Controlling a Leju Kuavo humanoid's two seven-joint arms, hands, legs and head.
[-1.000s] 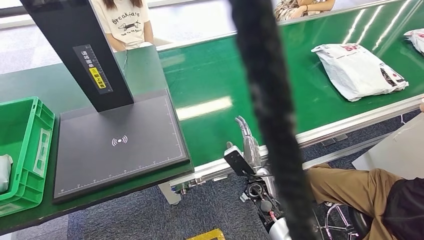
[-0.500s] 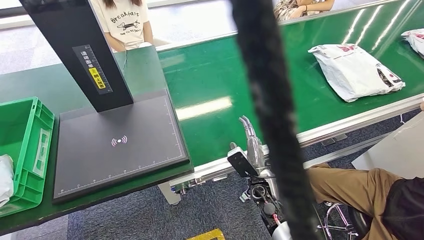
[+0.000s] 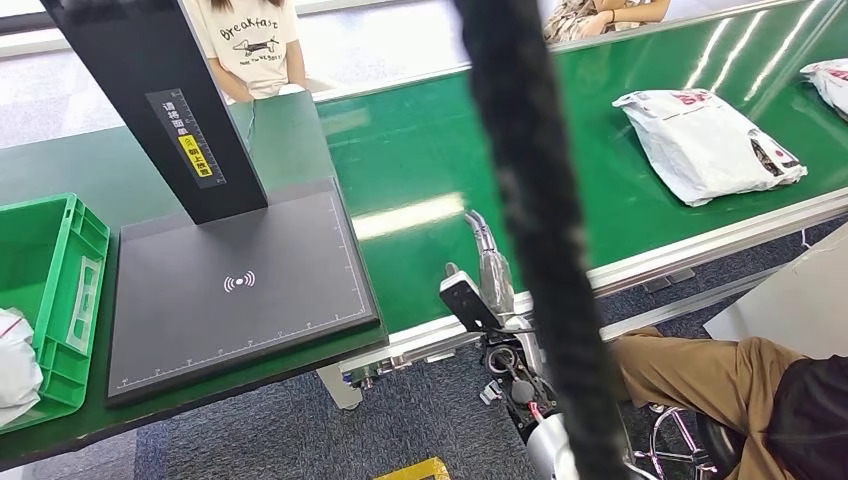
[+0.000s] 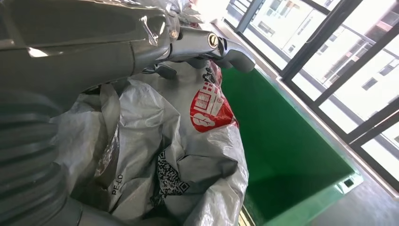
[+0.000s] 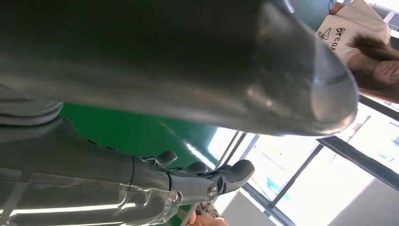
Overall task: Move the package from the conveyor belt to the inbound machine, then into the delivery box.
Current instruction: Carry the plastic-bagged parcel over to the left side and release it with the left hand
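Left robot hand (image 4: pixel 141 52): gripped a crumpled grey package (image 4: pixel 188 141) against the palm, fingers laid across the top of it. Held it over the inside of the green box (image 4: pixel 282 141); showed a red and white print and a black code patch on the wrap. From the head view, caught a corner of that package (image 3: pixel 15 365) at the far left edge, inside the green box (image 3: pixel 60 250), which stood at the left end of the desk (image 3: pixel 290 130).

Right robot hand (image 5: pixel 188 181): hung with nothing in it, fingers apart and slightly curled. From the head view, found that right robot hand (image 3: pixel 487 275) raised just over the near edge of the conveyor belt (image 3: pixel 430 160), well apart from everything lying on it.

On the desk, right of the box: a black machine (image 3: pixel 240 290) with a flat plate, a white signal mark on it and a slanted black post at its far side.

On the belt, to the right: a second white package (image 3: pixel 710 140), lying flat; farther right, at the edge, part of a third package (image 3: pixel 830 78).

Across the middle of the head view: a thick, blurred black cable (image 3: pixel 530 200).

Beyond the desk: a person in a printed T-shirt (image 3: pixel 250 40). At near right: a seated person in tan trousers (image 3: pixel 700 380).
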